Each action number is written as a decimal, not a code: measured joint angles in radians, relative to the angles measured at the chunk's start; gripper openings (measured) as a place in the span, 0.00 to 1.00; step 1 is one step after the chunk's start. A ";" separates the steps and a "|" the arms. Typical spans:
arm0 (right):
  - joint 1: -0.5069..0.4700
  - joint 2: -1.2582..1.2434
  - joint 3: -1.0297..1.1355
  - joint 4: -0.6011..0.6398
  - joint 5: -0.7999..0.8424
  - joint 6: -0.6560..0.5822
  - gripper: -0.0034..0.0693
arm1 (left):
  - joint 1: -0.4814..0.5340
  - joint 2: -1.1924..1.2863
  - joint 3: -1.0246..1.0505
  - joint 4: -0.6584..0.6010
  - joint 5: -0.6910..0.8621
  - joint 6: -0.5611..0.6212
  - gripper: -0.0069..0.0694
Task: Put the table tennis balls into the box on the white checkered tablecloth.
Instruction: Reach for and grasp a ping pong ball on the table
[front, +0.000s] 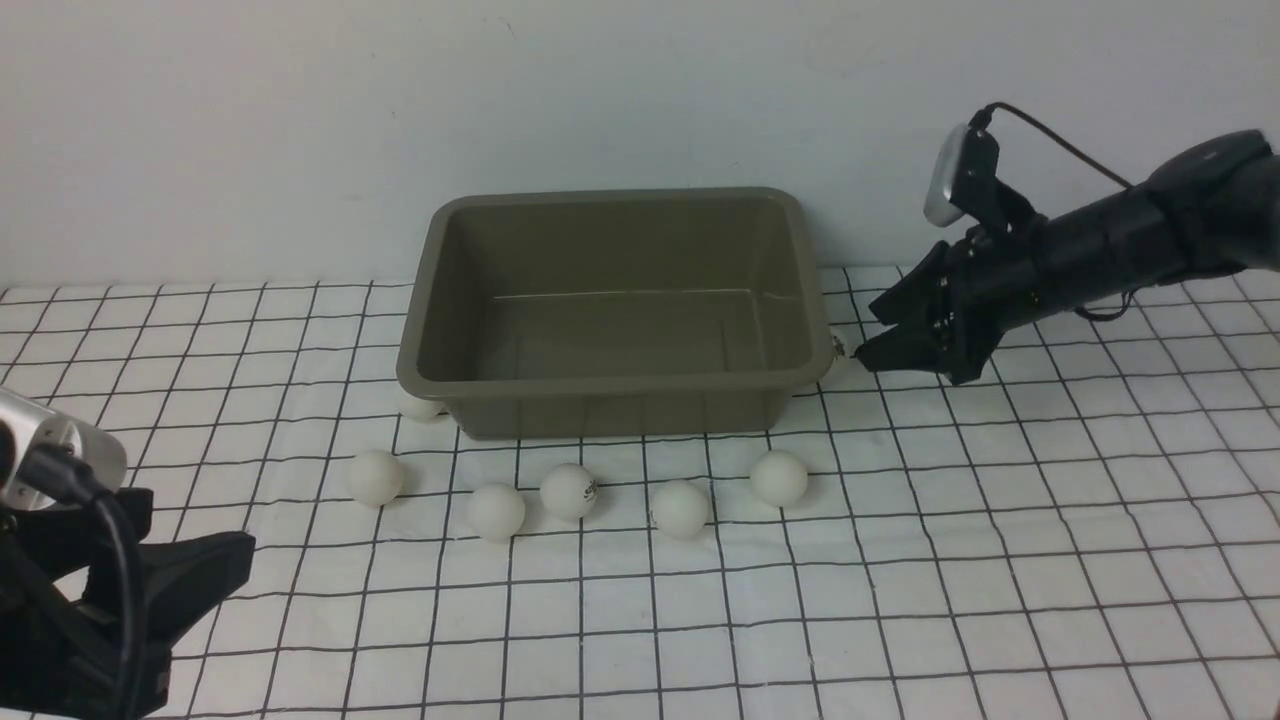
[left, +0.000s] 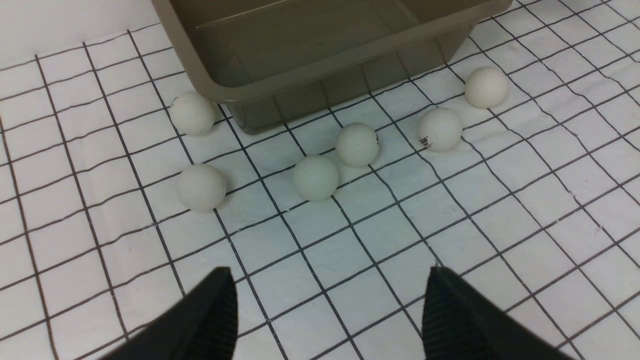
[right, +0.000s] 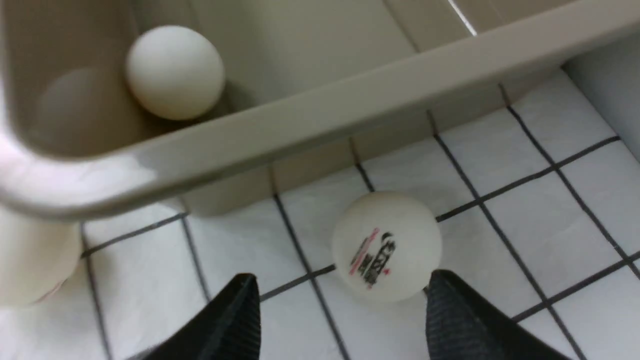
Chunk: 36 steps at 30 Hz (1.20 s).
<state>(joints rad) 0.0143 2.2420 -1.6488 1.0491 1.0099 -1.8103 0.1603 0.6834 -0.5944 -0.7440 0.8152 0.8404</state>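
Right gripper is spread open with nothing clamped. It sits low on the right flank of the box, aimed at the logo ball, which lies on the tablecloth just beside the box wall. Step in hand looks like the pick of that ball. The ball is not centred: it lies just ahead of the fingertips, touching or nearly touching one finger and well off the other. Closing as is would likely squirt it sideways or under the flared rim. Better to shift across until the ball is mid-gap, push forward so the pads pass its widest part, then close gently. It looks light, smooth and round, so any nudge should roll it. On the lift, mind the rim overhang, then carry over the wall and drop. Left gripper is open and empty over bare cloth, well short of the loose balls strung along the front of the box. One more ball tucks against the box's left front corner. Another ball lies inside the box by a corner, visible only from the right wrist. The cloth is white with a black grid and slightly wrinkled, so balls may drift. A plain pale wall runs close behind the box.
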 joint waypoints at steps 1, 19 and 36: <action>0.005 0.000 0.000 0.001 -0.015 0.014 0.61 | 0.000 0.000 0.000 0.000 0.000 0.000 0.68; 0.070 0.002 -0.001 -0.025 -0.165 0.108 0.66 | 0.000 0.000 0.000 0.001 0.026 0.000 0.68; 0.070 0.031 -0.001 0.001 -0.180 0.097 0.66 | 0.000 0.000 0.000 0.001 0.043 0.000 0.68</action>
<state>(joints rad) 0.0848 2.2734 -1.6496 1.0498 0.8296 -1.7132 0.1603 0.6834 -0.5944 -0.7432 0.8587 0.8404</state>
